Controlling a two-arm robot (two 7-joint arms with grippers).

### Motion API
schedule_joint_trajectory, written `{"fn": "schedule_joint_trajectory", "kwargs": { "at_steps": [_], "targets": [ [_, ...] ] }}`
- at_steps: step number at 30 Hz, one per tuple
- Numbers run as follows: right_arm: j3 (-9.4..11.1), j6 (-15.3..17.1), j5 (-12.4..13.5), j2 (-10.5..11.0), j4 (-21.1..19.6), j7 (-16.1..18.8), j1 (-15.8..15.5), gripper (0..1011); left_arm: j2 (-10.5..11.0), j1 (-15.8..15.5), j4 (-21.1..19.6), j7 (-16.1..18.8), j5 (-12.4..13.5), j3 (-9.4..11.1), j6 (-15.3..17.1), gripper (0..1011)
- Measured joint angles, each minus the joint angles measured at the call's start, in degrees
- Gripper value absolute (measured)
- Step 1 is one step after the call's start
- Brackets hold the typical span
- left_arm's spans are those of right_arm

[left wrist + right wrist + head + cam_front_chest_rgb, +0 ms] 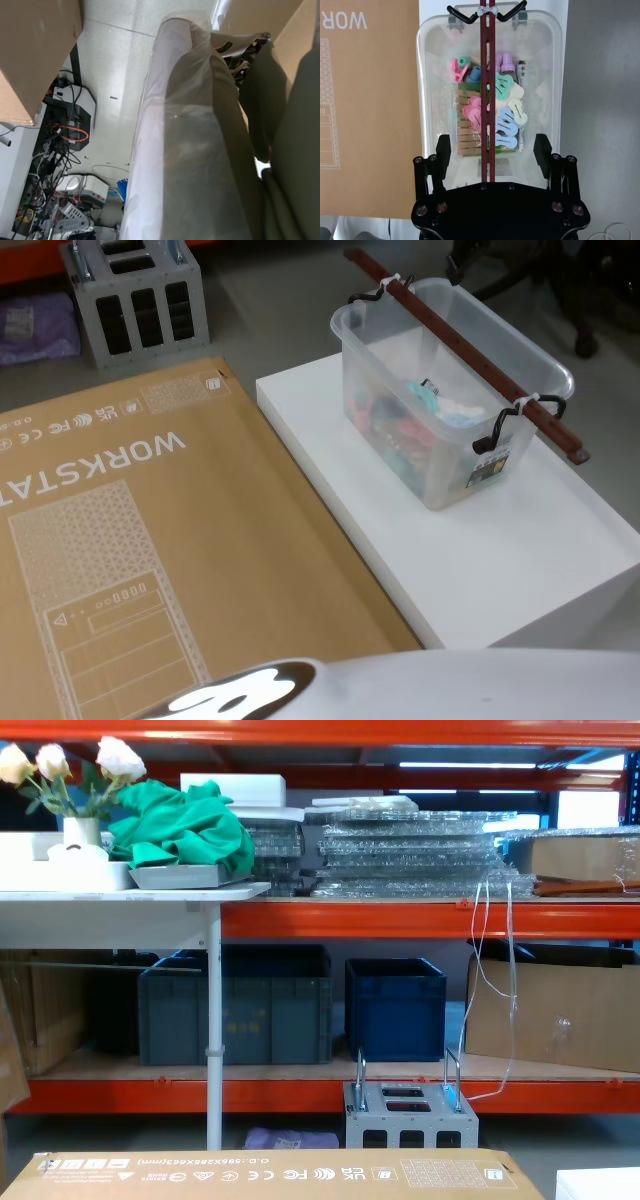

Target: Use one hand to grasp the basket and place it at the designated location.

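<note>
I have the basket (372, 370) in the upper right of the head view. It stands on the white platform (500, 570), close to that platform's far end, with the big cardboard box (150, 540) taking up the left of the frame.

The right gripper (493, 149) hangs above the tub. Its jaws are wide apart, one on each side of the handle bar (470, 349), and touch nothing.

My read on handling: the tub is thin, milky plastic, so the walls will likely flex if squeezed. The load is mostly clothes pegs (505, 120), so it should be light. The bar looks stiff and narrow (and probably smooth enough to slide in the pads). I would close on it at mid-length, so the tub hangs level rather than tipping toward one end. The bar is lashed on rather than moulded in, so I expect some swing on the lift.

The count:
- one basket
- one reddish-brown bar
- two black end hooks (365, 295), one at each short side
- two white ties (525, 400) binding the bar to the hooks
- one pack of wooden pegs, plus a loose heap of pink, blue, green and cream plastic ones, too tangled for me to number

I can't make out any mark for the drop-off spot.
</note>
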Motion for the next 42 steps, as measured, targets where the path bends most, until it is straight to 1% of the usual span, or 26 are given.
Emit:
{"fn": "schedule_joint_trajectory", "kwargs": {
  "at_steps": [42],
  "targets": [
    [0.0, 0.0, 0.0, 0.0, 0.0, 0.0, 0.0, 1000, 0.0, 0.0, 0.0, 0.0, 0.0, 0.0, 0.0, 0]
  ]
}}
